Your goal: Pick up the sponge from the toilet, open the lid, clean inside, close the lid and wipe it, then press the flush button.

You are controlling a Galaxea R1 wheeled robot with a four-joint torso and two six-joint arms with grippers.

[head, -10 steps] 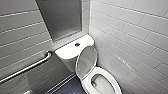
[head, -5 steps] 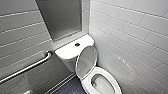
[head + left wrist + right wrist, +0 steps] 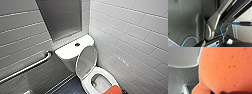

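Orange sponge (image 3: pixel 113 90) is held over the toilet's (image 3: pixel 86 82) front rim. Soft, light; I'm favouring a mid-body pinch. Right gripper state: closed on the sponge.

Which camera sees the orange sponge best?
The right wrist view: the sponge looms large there, pores and all. The head view catches just its edge, over the toilet. The left wrist view looks at robot parts.

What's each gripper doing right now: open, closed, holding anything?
Left gripper: cannot be told.
Right gripper: closed on the sponge, as far as the wrist view shows.
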